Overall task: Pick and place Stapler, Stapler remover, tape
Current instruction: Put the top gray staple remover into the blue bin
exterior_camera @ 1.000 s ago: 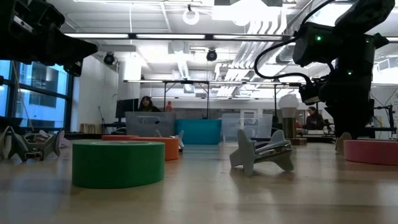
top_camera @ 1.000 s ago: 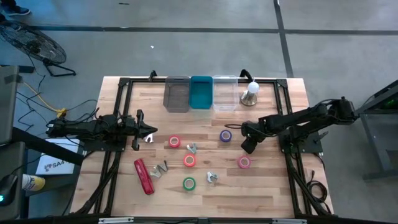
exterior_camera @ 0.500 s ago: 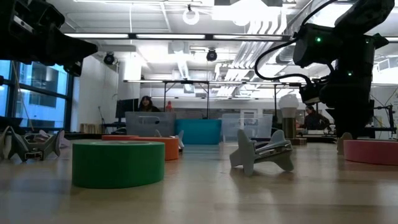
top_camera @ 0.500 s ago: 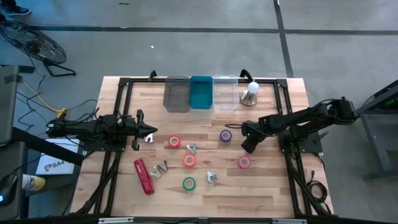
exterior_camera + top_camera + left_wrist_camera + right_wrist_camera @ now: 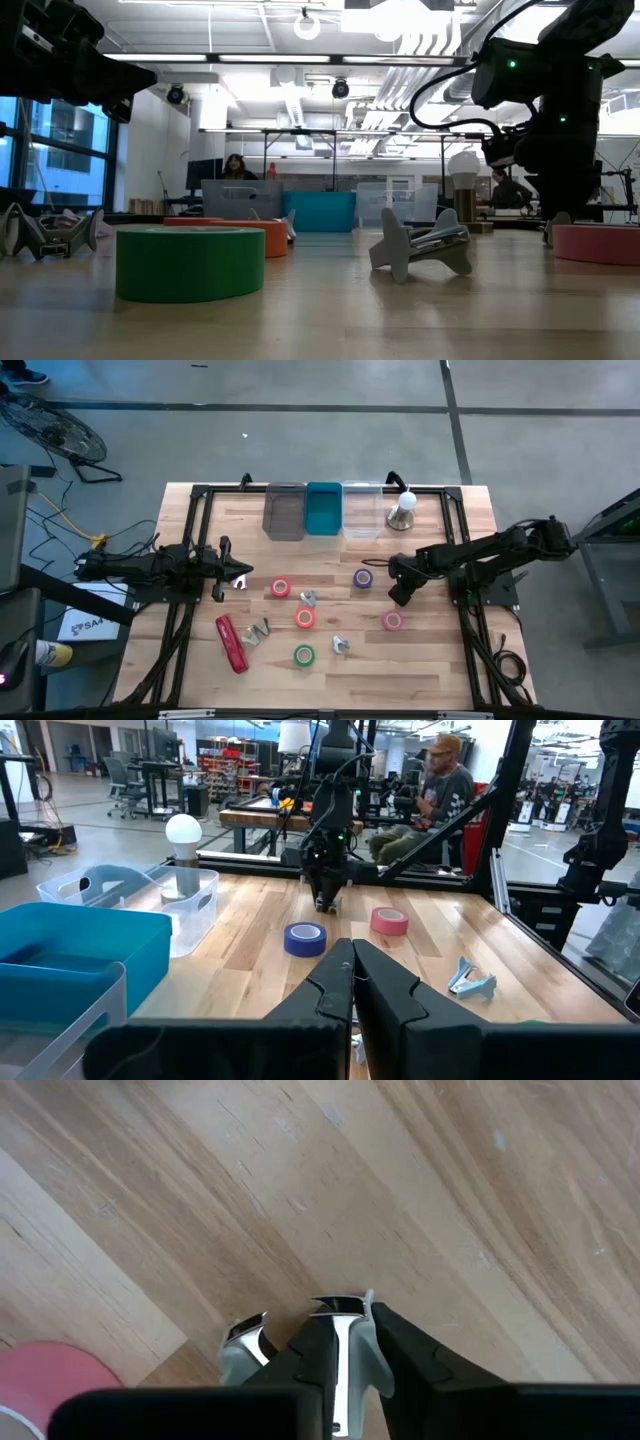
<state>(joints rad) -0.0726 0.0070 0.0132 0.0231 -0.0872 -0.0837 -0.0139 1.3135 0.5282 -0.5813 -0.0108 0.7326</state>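
While your left gripper (image 5: 243, 571) sits shut and parked at the table's left, your right gripper (image 5: 398, 598) is down at the wood between the purple tape roll (image 5: 363, 578) and the pink tape roll (image 5: 393, 621), clamped on a silvery staple remover (image 5: 340, 1342). Against a second ago its fingers have drawn in and it sits in the same spot; nothing else has shifted. Red stapler (image 5: 231, 643) lies front left; the red roll (image 5: 281, 588), orange roll (image 5: 305, 618) and green roll (image 5: 303, 655) sit mid-table.

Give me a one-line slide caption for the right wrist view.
Right gripper closed on a silvery staple remover against the wooden table, pink tape roll nearby.
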